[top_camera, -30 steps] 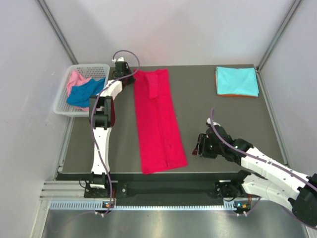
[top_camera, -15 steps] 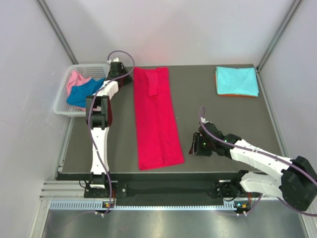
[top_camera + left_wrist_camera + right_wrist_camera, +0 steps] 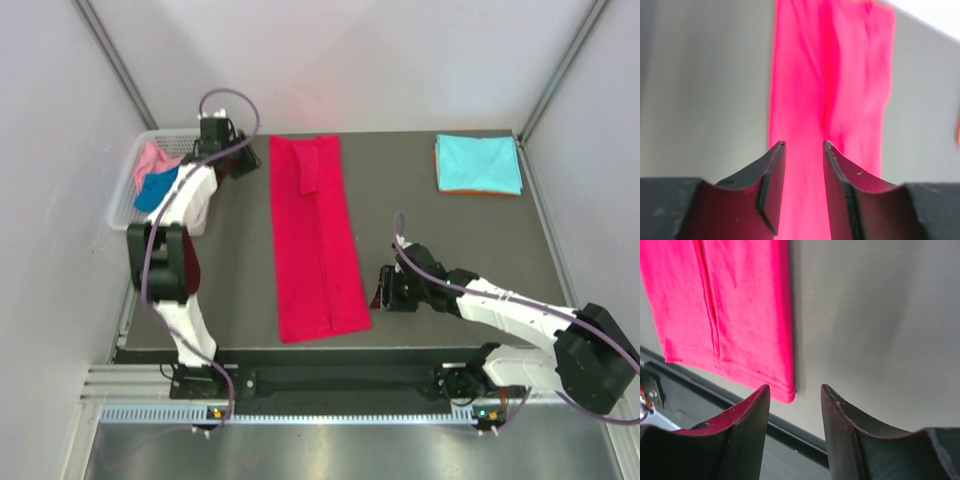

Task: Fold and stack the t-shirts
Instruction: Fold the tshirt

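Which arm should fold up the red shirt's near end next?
Probably both: the right gripper, open, sits just beside the red shirt's near corner, and the left gripper is leaving the far end by the basket.

From above, the orange t-shirt (image 3: 480, 192) showed only as a thin strip under the near edge of the turquoise t-shirt (image 3: 478, 163) at the bench's far right corner. My left arm (image 3: 188, 190) covered part of the royal blue t-shirt (image 3: 155, 192) and the basket (image 3: 122, 208). My left wrist camera blurred the crimson t-shirt (image 3: 830, 75), its near end hidden behind my fingers (image 3: 767, 182), and my right wrist view cut it off at the top and left edges.
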Action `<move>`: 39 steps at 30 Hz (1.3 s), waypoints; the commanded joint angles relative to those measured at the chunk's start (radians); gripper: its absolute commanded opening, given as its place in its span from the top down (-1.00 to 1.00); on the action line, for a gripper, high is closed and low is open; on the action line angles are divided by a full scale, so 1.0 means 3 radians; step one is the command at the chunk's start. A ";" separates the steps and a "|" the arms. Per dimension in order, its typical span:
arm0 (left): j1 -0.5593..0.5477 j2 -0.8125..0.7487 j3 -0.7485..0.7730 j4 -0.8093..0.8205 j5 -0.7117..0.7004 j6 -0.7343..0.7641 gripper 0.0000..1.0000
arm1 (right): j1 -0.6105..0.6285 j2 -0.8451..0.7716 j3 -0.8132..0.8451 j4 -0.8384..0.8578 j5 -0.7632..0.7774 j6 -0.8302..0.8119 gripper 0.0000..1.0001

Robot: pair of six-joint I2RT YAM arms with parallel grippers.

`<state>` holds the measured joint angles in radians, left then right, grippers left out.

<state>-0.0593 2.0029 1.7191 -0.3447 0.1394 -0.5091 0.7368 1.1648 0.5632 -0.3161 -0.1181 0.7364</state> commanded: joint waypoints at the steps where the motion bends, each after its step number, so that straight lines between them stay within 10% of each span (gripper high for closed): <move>1: -0.0282 -0.0943 -0.0753 -0.0394 0.0083 0.0086 0.17 | 0.0044 0.0039 0.0040 0.0307 -0.0189 -0.0102 0.07; 8: -0.1349 -0.1987 -0.2578 -0.0456 0.0221 -0.0455 0.12 | 0.0044 0.0284 0.0142 0.0373 -0.0250 -0.0200 0.05; 17: -0.2337 -0.2703 -0.3423 -0.0804 -0.0311 -0.1318 0.10 | 0.0044 0.0514 -0.0026 0.0695 -0.0455 -0.0123 0.08; 39: -0.2569 -0.3020 -0.3997 -0.0824 -0.0439 -0.1754 0.51 | 0.0070 0.0361 -0.0149 0.0639 -0.0466 -0.0087 0.13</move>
<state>-0.8219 1.1252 0.5011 -0.5472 0.0395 -1.0142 0.7376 1.3113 0.5232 -0.1455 -0.2577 0.7082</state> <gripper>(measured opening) 0.249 0.439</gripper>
